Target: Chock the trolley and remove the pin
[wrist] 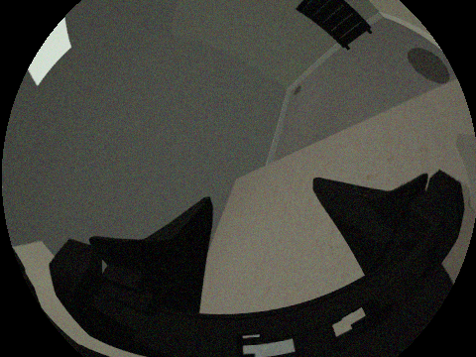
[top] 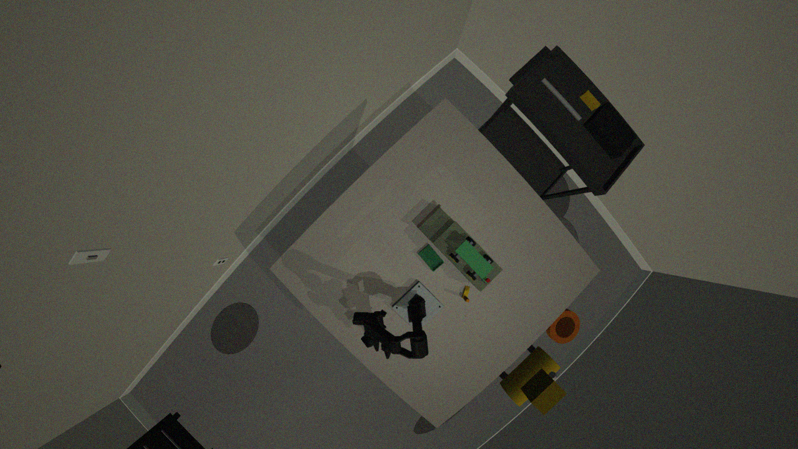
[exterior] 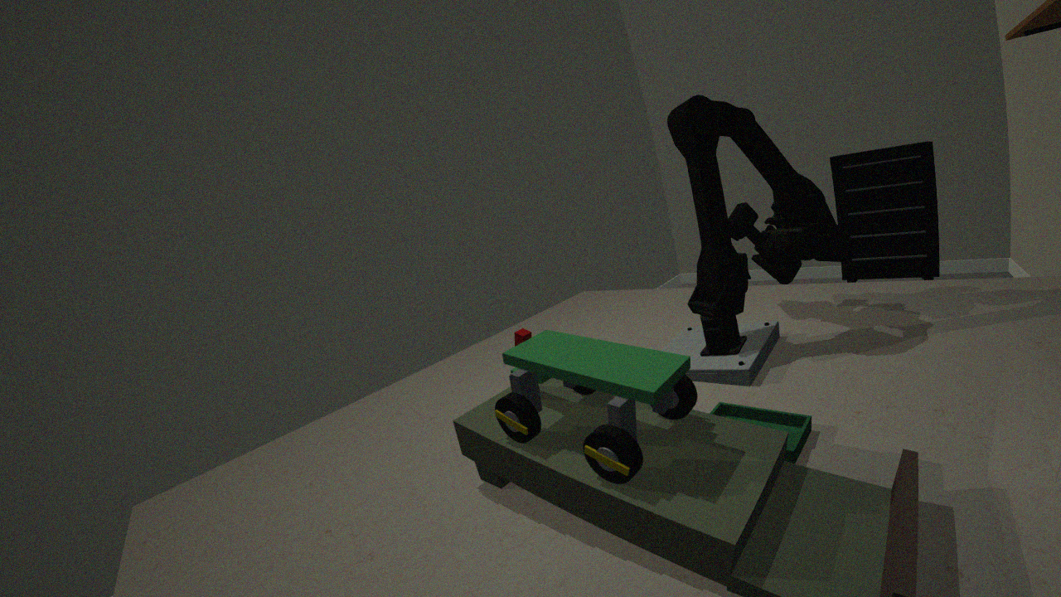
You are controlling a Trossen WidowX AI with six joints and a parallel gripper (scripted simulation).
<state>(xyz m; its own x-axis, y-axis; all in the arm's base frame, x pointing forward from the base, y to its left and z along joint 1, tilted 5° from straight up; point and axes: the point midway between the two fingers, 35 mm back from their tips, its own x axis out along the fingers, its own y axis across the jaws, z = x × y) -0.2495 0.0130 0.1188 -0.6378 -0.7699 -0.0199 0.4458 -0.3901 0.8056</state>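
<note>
Landmark: the ramp (top: 432,219) (exterior: 667,482), its uphill end at the pin and its low end at the upright end board.
Chock: off the ramp on the arm's side, near its uphill end, on the worktop (top: 502,184) (exterior: 333,460); the chock (top: 466,292) shows small in the top view, so its long axis is hard to judge.
Hand: at the far side of the base plate (top: 435,305) (exterior: 763,348) from the ramp, spread nearly full width, nothing between its fingers. The hand (top: 377,348) (exterior: 743,241) (wrist: 264,193) is well apart from the chock.
Bearing: the chock lies rampward of the hand; the fingertips point elsewhere, off toward a worktop corner.
Arm: folded back above the worktop, elbow high; the only arm, so the reach is its own.
Trolley: on the ramp, toward the uphill end; the trolley (top: 475,258) (exterior: 593,360) is unchocked.
Pin: at the ramp's uphill end, its red head up; the pin (top: 487,280) (exterior: 523,336) is in place.
Tray: beside the ramp on the arm's side; the tray (top: 430,257) (exterior: 801,429) holds no pin.
Next: likely swing round toward the ramp, then get the chock to a wheel's downhill side, pin last.
</note>
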